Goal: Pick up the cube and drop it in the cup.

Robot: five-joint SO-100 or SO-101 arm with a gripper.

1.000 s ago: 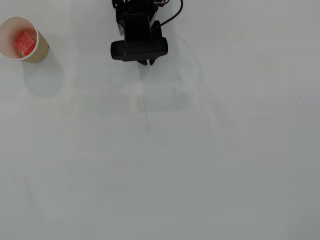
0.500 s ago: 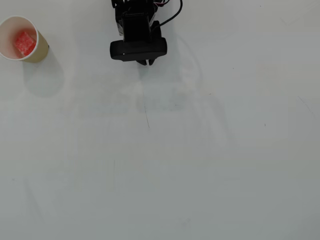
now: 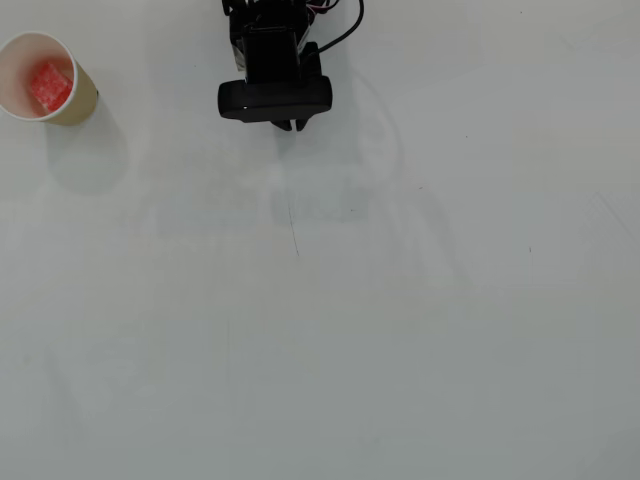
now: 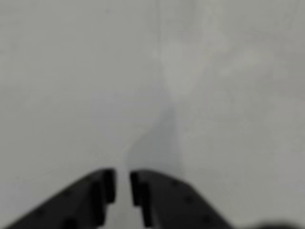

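Cube (image 3: 50, 85) is sitting inside the cup (image 3: 42, 77), resting on the cup's white bottom, at about 10 o'clock in the overhead view, hard against the left edge. Judging from that, the drop is done and the task looks complete; only parking the arm is left.

Arm is folding up at 12 o'clock in the overhead view, well apart from the cup. Gripper (image 4: 122, 188) is showing at 6 o'clock in the wrist view, blurry, jaws nearly together with a thin sliver of table between them, gripping nothing.

Next move, if any, is calling for nothing delicate: just keeping the arm clear of the cup so it isn't getting knocked over.

Table (image 3: 400, 330) is plain white, matte, faintly scuffed, with soft shadows and a thin dark hairline mark near center. Nothing of the room is showing beyond the tabletop.
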